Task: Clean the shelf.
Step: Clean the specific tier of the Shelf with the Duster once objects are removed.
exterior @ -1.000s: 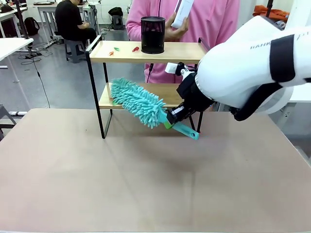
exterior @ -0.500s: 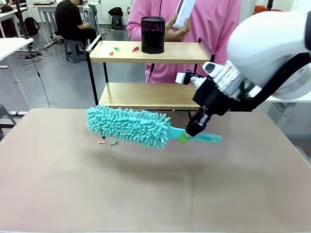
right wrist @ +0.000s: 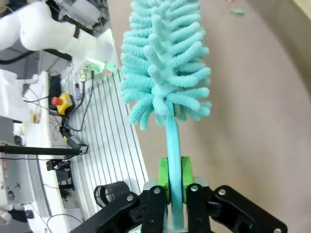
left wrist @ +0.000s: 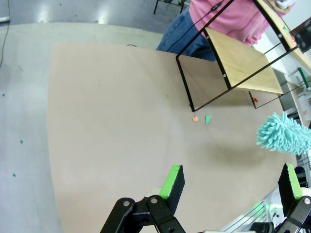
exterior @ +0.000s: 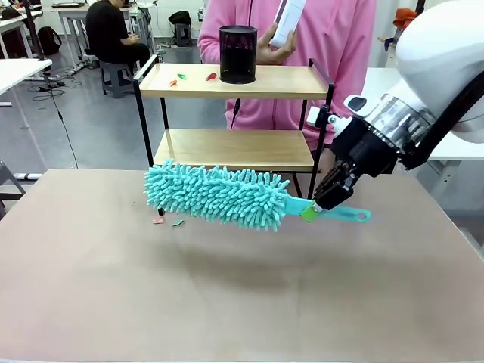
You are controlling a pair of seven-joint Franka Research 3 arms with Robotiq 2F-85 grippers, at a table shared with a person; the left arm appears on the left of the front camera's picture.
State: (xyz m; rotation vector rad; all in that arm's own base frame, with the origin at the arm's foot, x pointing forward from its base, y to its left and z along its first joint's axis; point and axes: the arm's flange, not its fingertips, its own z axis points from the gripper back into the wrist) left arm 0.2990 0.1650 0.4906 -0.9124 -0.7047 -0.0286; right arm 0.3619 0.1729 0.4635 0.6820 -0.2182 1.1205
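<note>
Left gripper [left wrist: 231, 172] with jaws apart and empty above the table [exterior: 227, 302]; at centre, teal duster [exterior: 219, 195] level just before the shelf [exterior: 234, 149] at the table's far edge; at right, right gripper [exterior: 321, 206] clamped on its handle. Probably between boards: lower one bare, scraps [exterior: 181, 76] on the top one beside a black cup [exterior: 238, 53]. Next, presumably, lifting the duster there and sweeping past the cup without toppling it.

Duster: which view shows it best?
Front view: the whole duster, side-on, handle in the right gripper. Right wrist view looks along it from the handle, foreshortened; left wrist view catches its tip at the edge.
</note>
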